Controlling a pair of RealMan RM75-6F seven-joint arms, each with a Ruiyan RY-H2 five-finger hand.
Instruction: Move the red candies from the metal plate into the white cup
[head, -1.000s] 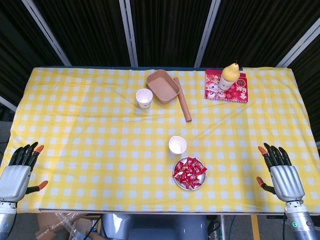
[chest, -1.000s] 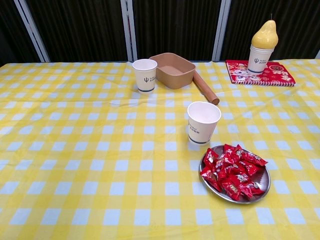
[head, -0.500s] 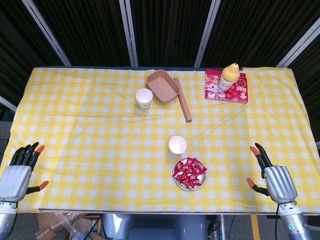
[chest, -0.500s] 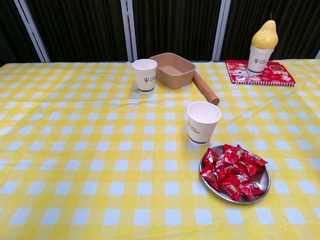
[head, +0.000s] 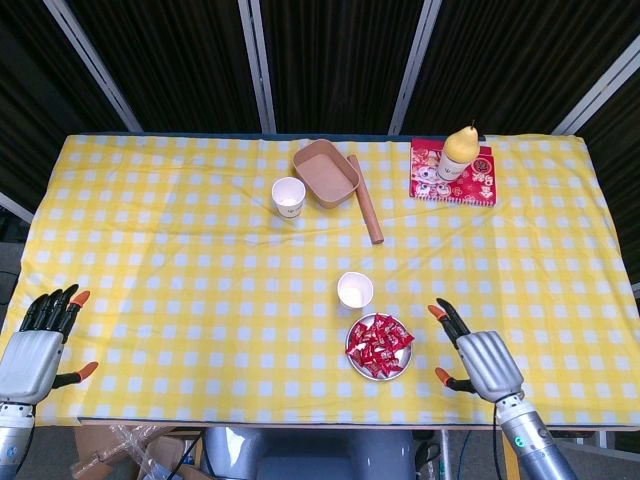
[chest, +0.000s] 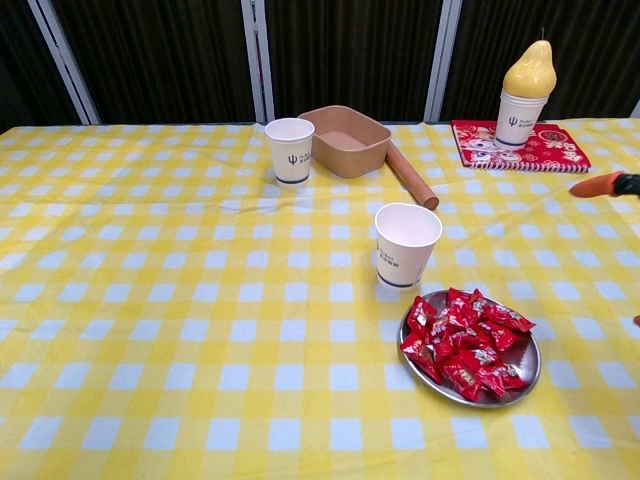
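Note:
Red wrapped candies (head: 378, 345) (chest: 463, 343) lie heaped on a round metal plate (head: 403, 360) (chest: 527, 375) near the table's front edge. Just behind it stands a white paper cup (head: 355, 290) (chest: 406, 244), upright and empty-looking. My right hand (head: 482, 359) hovers open to the right of the plate, fingers spread, holding nothing; only an orange fingertip (chest: 596, 185) of it shows at the chest view's right edge. My left hand (head: 35, 341) is open at the front left table corner, far from the plate.
At the back stand a second white cup (head: 288, 196) (chest: 290, 150), a brown box (head: 325, 173) (chest: 345, 140) and a wooden rolling pin (head: 365, 211) (chest: 411, 175). A red book (head: 453, 172) (chest: 520, 145) with a pear-topped cup (head: 457, 152) (chest: 525, 92) sits back right.
My right hand has moved left along the front edge, from the right table corner to a spot beside the plate. The left hand has not moved.

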